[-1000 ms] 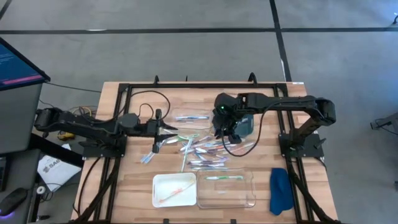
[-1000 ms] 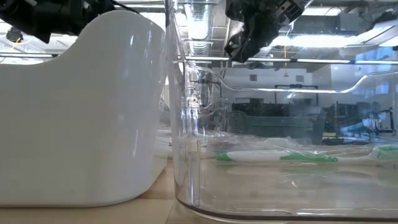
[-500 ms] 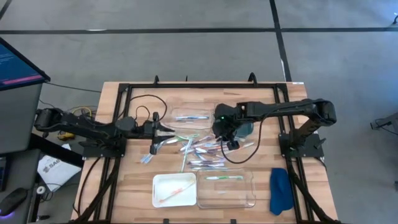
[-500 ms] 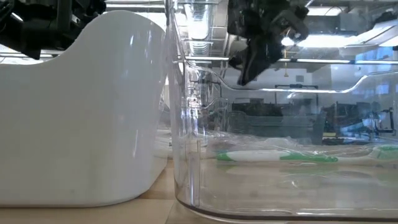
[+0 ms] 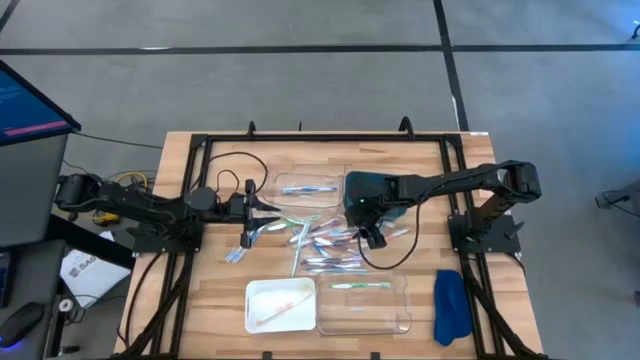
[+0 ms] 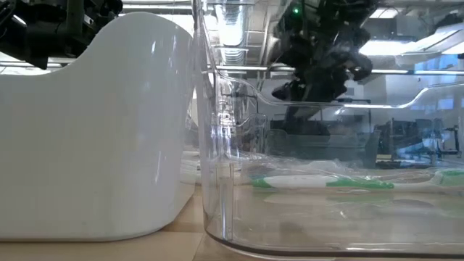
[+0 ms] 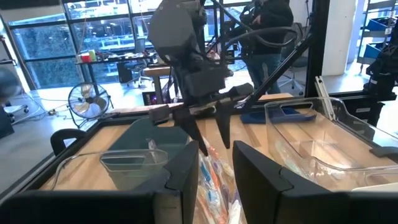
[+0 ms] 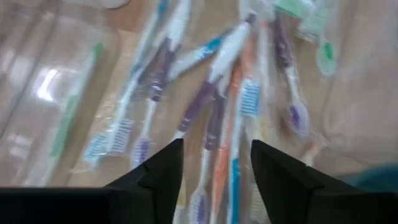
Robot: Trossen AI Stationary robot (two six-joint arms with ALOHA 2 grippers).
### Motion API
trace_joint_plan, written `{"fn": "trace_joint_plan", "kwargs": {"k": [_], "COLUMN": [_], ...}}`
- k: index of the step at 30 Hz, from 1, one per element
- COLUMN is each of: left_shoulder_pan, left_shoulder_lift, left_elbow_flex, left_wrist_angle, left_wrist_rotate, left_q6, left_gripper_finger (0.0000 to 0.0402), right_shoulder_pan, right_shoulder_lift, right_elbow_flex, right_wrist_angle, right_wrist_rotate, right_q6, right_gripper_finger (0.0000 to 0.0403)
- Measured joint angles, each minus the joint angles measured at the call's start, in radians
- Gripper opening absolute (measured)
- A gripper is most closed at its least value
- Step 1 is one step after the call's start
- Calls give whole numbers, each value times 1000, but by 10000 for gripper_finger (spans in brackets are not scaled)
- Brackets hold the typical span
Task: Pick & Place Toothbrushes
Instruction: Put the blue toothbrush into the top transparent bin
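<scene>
A pile of wrapped toothbrushes [image 5: 325,248] in blue, purple, orange and green lies on the middle of the wooden table; the right wrist view shows them close below [image 8: 217,81]. My right gripper [image 5: 370,238] [image 8: 214,165] hangs open just above the pile's right part, slanting down, with nothing between its fingers. The left wrist view shows its two fingers spread over the pile [image 7: 211,134]. My left gripper [image 5: 270,208] [image 7: 216,168] is level and open at the pile's left side and holds nothing. One green toothbrush [image 6: 326,183] lies flat in the clear tray [image 5: 365,305]. An orange one [image 5: 275,312] lies in the white tray [image 5: 281,290].
A second clear tray [image 5: 310,187] with a blue toothbrush stands behind the pile, a teal container [image 5: 385,190] to its right. A blue cloth [image 5: 450,305] lies at the near right. Black frame rails [image 5: 200,180] border the work area. A person [image 7: 267,31] stands beyond the table.
My right gripper has come down toward the toothbrush pile, tipping a little, and its fingers have opened. The toothbrushes and trays lie as before.
</scene>
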Motion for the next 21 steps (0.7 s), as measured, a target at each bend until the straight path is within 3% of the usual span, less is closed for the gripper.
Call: {"fn": "trace_joint_plan", "kwargs": {"k": [9, 21], "left_shoulder_pan": [0, 1], "left_shoulder_lift": [0, 0], "left_elbow_flex": [0, -11], "left_wrist_angle": [-1, -2], "left_wrist_rotate": [0, -5], "left_q6": [10, 14], "left_gripper_finger": [94, 94], "right_shoulder_pan": [7, 76], "right_shoulder_lift": [30, 199], "right_elbow_flex": [-13, 49], "right_wrist_angle": [24, -66], "right_wrist_rotate": [43, 39], "right_q6": [65, 29], "right_gripper_finger": [209, 176]}}
